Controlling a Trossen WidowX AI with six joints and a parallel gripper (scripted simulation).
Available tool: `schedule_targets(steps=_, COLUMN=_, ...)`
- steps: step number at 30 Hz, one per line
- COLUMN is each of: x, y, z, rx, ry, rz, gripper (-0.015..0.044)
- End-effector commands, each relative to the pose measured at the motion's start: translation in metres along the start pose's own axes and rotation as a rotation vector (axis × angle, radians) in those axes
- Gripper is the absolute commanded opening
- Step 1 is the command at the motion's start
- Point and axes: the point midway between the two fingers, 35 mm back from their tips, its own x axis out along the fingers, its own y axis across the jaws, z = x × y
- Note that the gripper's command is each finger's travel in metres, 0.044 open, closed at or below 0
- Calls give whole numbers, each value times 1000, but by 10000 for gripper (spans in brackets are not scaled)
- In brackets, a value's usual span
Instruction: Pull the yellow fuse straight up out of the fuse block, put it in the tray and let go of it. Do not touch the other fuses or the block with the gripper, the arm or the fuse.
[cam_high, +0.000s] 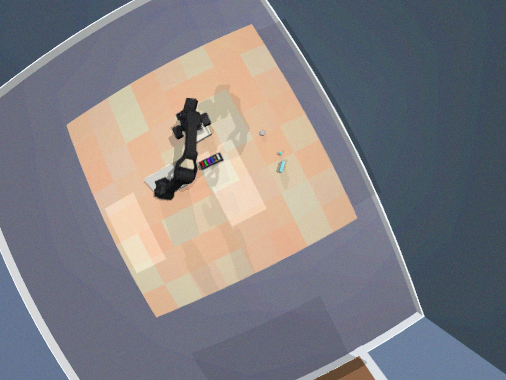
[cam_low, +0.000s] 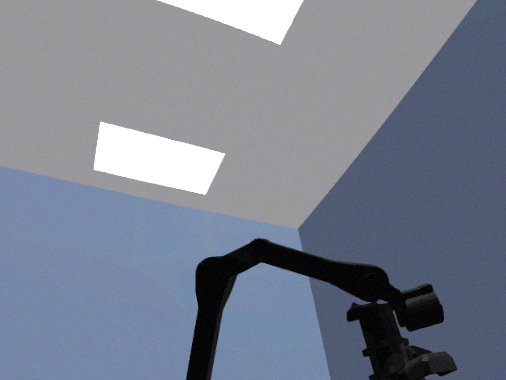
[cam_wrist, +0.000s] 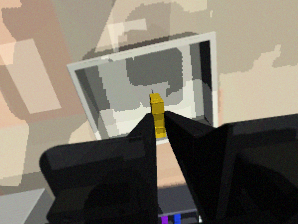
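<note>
The yellow fuse (cam_wrist: 157, 106) is held between the fingertips of my gripper (cam_wrist: 158, 117), which is shut on it. In the wrist view the fuse overlaps the near part of the open grey-white tray (cam_wrist: 117, 85) (cam_high: 204, 134); its exact height above the tray cannot be told. The dark fuse block (cam_wrist: 175, 195) (cam_high: 212, 165) lies apart from the tray, with several coloured fuses in it, partly hidden by the fingers in the wrist view. The arm covers much of the tray and hides the fingertips in the top view. The exterior view shows neither tray nor block.
The black arm (cam_high: 190, 145) passes close beside the block in the top view. A light grey plate (cam_high: 156, 179) (cam_wrist: 20, 206) lies by the arm's base. A cyan piece (cam_high: 282, 166), a smaller cyan bit (cam_high: 279, 153) and a small grey object (cam_high: 262, 133) lie off to the right.
</note>
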Motion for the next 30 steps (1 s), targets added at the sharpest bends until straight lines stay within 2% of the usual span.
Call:
schedule_targets(steps=1, x=6, y=1, z=-1, rx=-8, ry=4, rz=-1, gripper=0)
schedule_targets(steps=6, x=12, y=1, z=-1, rx=-7, ry=5, rz=-1, gripper=0)
schedule_targets(steps=19, x=6, y=0, z=0, rx=-1, ry=2, rz=1, gripper=330)
schedule_targets(steps=22, x=-25, y=1, z=0, rx=-7, ry=3, rz=0, gripper=330)
schedule_targets(steps=30, x=-28, y=1, z=-1, rx=-8, ry=3, rz=-1, gripper=330)
